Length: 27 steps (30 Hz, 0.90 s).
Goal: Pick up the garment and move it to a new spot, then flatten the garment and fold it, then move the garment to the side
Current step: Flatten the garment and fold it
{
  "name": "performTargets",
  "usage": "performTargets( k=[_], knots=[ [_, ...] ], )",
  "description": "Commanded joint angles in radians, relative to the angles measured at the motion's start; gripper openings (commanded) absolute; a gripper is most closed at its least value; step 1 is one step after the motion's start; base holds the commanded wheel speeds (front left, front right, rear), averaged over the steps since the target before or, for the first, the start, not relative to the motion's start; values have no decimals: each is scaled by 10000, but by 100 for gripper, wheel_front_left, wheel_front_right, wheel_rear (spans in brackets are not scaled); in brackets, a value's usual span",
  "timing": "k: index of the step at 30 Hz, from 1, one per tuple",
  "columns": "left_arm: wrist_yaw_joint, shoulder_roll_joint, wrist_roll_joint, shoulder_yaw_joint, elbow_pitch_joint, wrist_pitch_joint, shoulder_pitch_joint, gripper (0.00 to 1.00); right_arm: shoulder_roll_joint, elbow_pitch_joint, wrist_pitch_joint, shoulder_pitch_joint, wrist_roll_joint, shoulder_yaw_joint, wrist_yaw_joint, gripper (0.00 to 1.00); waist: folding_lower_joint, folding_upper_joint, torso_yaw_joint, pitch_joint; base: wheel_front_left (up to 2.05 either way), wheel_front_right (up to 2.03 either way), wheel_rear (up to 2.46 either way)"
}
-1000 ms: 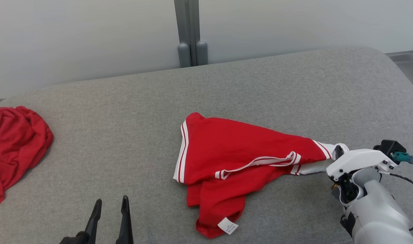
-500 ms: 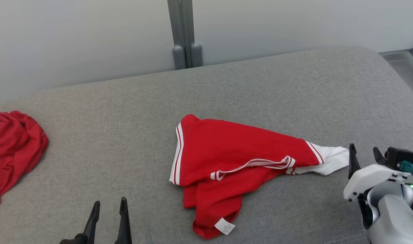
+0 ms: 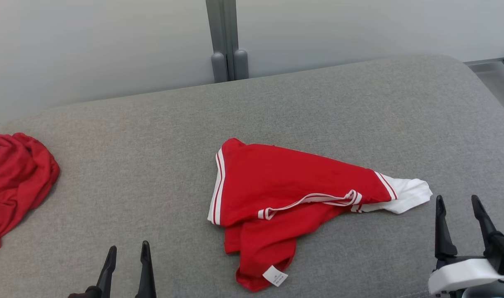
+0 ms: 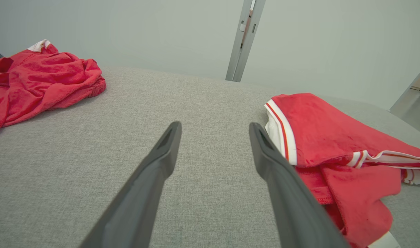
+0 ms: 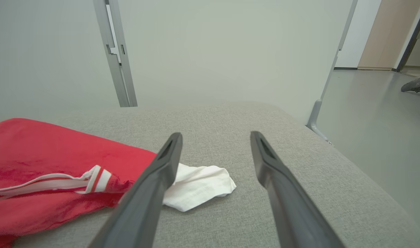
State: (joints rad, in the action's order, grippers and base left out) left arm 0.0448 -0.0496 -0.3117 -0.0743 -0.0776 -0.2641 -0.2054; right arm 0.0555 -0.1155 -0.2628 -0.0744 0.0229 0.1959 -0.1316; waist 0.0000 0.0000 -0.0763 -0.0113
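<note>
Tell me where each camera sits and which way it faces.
Head view: on the robot's head, looking forward and down at the grey fabric cushion and red garment with white striped trim; left gripper and right gripper show, open.
Left wrist view: on the left wrist, low, facing the pale wall along its own fingers.
Right wrist view: on the right wrist, same direction, own fingers showing.
Shared: head and left wrist views both show the crumpled red cloth.

Red, white-trimmed garment (image 3: 289,194) lies crumpled mid-cushion.
</note>
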Motion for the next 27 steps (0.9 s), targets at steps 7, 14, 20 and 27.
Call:
performTargets(
  k=[7,14,20,27],
  knots=[
    [0,-16,85,196,-26,-5,-396,100,-25,618,-28,-821,-38,-883,17,100,0,0,71,159,0,0,0],
    [82,-16,151,77,-144,-5,-432,100,-39,541,-29,-660,56,-1120,17,100,0,0,204,151,0,0,0],
    [346,-16,-25,-771,-163,-3,-355,100,-40,664,-29,-502,114,-1199,17,100,0,0,158,142,0,0,0],
    [849,-16,-1927,-3406,-1891,965,282,100,-42,694,-28,-379,67,-1354,17,100,0,0,-81,80,0,0,0]
  ],
)
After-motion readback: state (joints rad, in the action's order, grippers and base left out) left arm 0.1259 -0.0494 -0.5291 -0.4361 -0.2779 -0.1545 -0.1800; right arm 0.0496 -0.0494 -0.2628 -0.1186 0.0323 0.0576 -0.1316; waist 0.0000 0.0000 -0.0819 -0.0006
